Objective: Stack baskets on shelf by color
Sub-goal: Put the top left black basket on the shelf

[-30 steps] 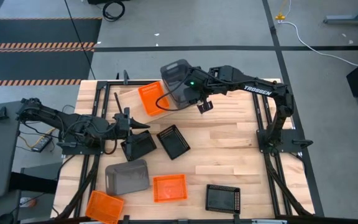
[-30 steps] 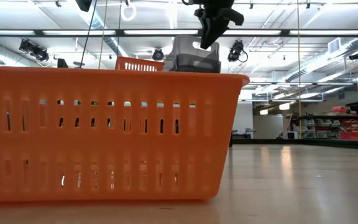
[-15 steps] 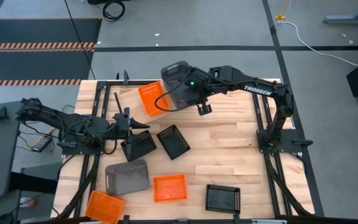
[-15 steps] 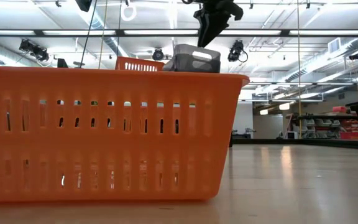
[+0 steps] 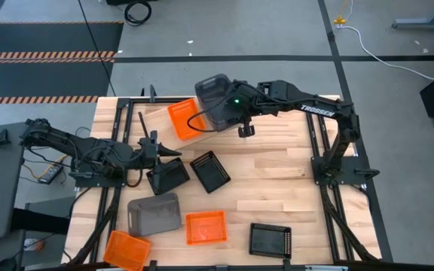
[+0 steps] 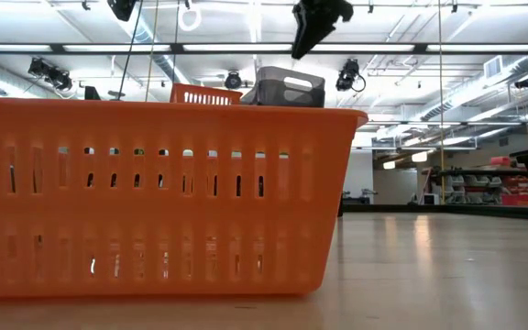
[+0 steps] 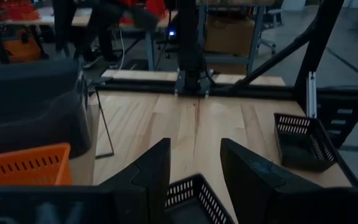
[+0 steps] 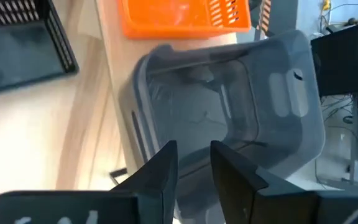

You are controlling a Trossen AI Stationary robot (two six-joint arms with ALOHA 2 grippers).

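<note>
A dark-grey bin [image 5: 215,99] [image 8: 229,118] sits on the shelf [image 5: 155,118] at the table's far side, next to an orange basket [image 5: 181,119] [image 8: 179,15]. My right gripper [image 5: 244,130] [image 8: 194,165] hangs open just above the bin's right end, with nothing between its fingers. In the low view it [image 6: 312,27] is clear above the bin [image 6: 287,87]. My left gripper [image 5: 173,153] [image 7: 194,155] waits open at mid-left, over a black basket [image 5: 168,177] [image 7: 191,193].
On the tabletop lie a black basket [image 5: 211,171], a grey bin [image 5: 154,213], two orange baskets [image 5: 205,226] [image 5: 126,250] and another black basket [image 5: 270,241]. A near orange basket [image 6: 154,202] fills the low view's left. Bare wood lies right of centre [image 5: 277,181].
My right gripper has let go of the grey bin and risen a little above it. The bin, which stood higher under the fingers, has dropped down onto the shelf and lies still.
</note>
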